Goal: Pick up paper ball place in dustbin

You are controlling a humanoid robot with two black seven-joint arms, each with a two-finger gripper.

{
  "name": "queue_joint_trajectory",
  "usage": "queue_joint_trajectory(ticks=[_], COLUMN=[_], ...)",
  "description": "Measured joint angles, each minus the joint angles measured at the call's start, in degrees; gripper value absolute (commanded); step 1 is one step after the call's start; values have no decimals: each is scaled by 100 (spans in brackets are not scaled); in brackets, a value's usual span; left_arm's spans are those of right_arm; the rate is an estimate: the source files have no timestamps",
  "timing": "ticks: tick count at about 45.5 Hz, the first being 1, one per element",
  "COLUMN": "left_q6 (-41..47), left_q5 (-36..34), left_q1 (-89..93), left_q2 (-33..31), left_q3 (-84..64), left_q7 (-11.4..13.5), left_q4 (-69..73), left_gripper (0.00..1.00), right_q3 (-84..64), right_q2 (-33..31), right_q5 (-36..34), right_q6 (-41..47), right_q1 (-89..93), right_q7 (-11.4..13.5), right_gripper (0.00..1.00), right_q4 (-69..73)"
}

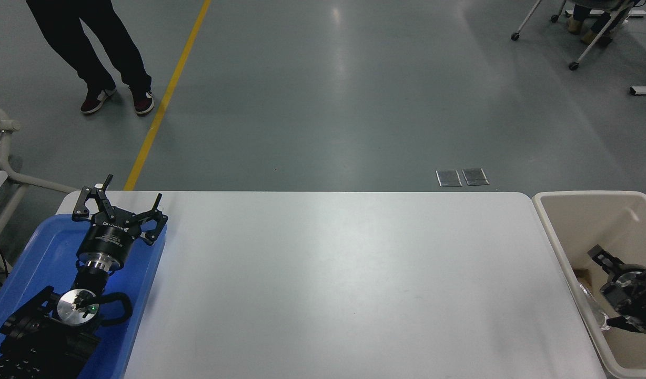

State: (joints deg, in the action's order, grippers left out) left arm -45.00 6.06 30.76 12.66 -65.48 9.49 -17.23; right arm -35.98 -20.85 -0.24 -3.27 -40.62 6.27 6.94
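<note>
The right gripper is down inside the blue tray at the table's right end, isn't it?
Not the blue tray. In the head view the right gripper is down inside the beige dustbin at the table's right end; the blue tray lies at the left.

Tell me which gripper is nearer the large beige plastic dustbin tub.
Right. The right gripper is inside the beige rectangular plastic dustbin at the table's right end. The left gripper is parked over the blue plastic tray, far across the table.

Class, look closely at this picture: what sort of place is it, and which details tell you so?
Probably a workshop or robot test hall: a smooth grey floor with a yellow line painted on it, a plain white table, and wheeled chairs at the far side.
</note>
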Motion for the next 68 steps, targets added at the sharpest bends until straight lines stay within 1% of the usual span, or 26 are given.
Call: queue_joint_trajectory(ticks=[6, 13, 16, 17, 19, 25, 26, 35, 40, 48, 59, 68], left_q6=[0, 0, 0, 0, 0, 0, 0, 0, 0, 0, 0, 0], left_q5=[0, 1, 1, 0, -2, -5, -5, -3, -4, -2, 0, 0], left_q1=[0, 0, 0, 0, 0, 0, 0, 1, 0, 0, 0, 1], left_q2=[0, 0, 0, 0, 0, 0, 1, 0, 0, 0, 0, 0], left_q3=[1, 6, 7, 7, 7, 8, 8, 9, 9, 9, 4, 1], left_q7=[0, 0, 0, 0, 0, 0, 0, 2, 0, 0, 0, 0], left_q4=[0, -1, -1, -1, -1, 0, 1, 0, 1, 0, 1, 0], left_gripper=[99, 99, 99, 99, 99, 99, 99, 99, 99, 99, 99, 99], right_q3=[-34, -492, -812, -1056, -1217, -2005, -2226, -2910, -3179, -3394, -3506, -3533], right_q2=[-437, -1099, -1238, -1309, -1338, -1416, -1424, -1249, -1095, -838, -464, -284], right_q5=[32, 100, 124, 135, 145, 164, 162, 150, 88, -207, -452, -513], right_q6=[73, 132, 161, 199, 240, 593, 730, 1287, 1769, 2760, 4019, 4493], right_q1=[-511, -1649, -2177, -2538, -2794, -4022, -4443, -6086, -7049, -8452, -9950, -10691], right_q7=[-50, -83, -89, -91, -94, -104, -116, -134, -143, -148, -110, -84], right_gripper=[100, 100, 100, 100, 100, 100, 100, 100, 100, 100, 100, 100], right_q4=[918, 2740, 3381, 3792, 4060, 5284, 5674, 7071, 7767, 8604, 9095, 9220])
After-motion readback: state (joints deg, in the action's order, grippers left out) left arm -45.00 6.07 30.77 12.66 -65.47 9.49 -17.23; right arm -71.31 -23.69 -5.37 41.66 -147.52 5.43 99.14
